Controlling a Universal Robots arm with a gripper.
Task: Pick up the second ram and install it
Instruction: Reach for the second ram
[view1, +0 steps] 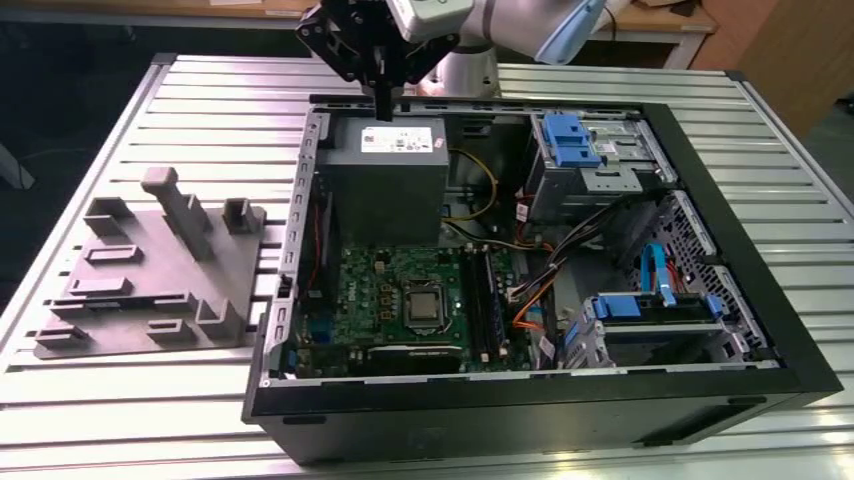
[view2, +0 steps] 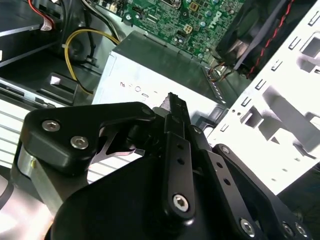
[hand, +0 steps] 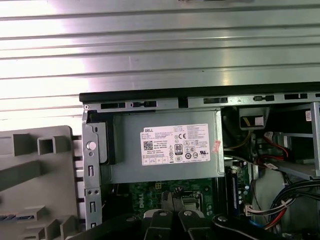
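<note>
Strong glare on the ribbed table (hand: 150, 45), washed-out white; deep shadow inside the computer case (view1: 534, 400).

**Open tower case on slatted table: surroundings noted**

A black computer case (view1: 534, 400) is lying open on its side on a slatted metal table (view1: 561, 90). Inside, a grey power supply (view1: 384, 170) bearing a white label is sitting next to a green motherboard (view1: 387, 285). Yellow cables (view1: 487, 185) are running beside the supply. Drive cages (view1: 594, 150) with blue latches are occupying the exterior view's right. A grey fixture block (view1: 147, 270) is resting just beside the case, at the exterior view's left.
</note>
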